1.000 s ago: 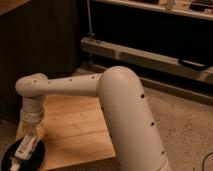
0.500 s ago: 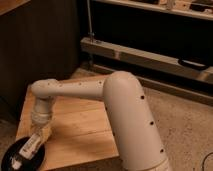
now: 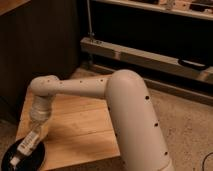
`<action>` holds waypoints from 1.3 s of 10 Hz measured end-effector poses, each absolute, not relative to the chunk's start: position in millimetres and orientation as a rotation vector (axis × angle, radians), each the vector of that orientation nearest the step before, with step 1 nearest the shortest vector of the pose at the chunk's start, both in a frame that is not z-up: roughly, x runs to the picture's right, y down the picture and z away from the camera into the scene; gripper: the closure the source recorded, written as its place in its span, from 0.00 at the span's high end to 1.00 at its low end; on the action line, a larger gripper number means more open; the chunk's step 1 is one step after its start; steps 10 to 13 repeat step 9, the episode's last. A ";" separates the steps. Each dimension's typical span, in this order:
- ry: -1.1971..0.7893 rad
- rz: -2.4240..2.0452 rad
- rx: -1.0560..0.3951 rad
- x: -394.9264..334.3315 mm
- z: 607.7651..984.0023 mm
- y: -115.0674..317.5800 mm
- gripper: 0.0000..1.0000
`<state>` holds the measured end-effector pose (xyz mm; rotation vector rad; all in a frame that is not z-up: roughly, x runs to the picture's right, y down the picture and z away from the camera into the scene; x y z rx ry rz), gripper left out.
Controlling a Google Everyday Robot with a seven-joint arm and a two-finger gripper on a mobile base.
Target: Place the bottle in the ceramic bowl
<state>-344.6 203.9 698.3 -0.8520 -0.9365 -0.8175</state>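
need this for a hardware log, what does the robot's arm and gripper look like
The arm is thick, rounded and off-white, built of smooth tube-like segments with bulbous joints. Small dark dots, likely screw holes, run along the big lower segment and the elbow. No loose cables or sleeves show. The gripper at the wrist end is pale like the arm, low at the left over the wooden table.

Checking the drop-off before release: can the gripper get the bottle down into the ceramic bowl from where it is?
Probably yes. The gripper is right above the ceramic bowl, with the bottle already over it and nothing between.
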 end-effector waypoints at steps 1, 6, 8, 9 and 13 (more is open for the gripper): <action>-0.929 -0.826 -0.840 -345.1 695.7 199.7 0.80; -0.945 -0.871 -0.847 -353.6 686.2 201.1 0.80; -0.976 -0.875 -0.852 -356.4 684.6 203.8 0.80; -0.978 -0.871 -0.852 -355.1 685.0 202.8 0.80; -0.978 -0.871 -0.852 -355.1 685.0 202.8 0.80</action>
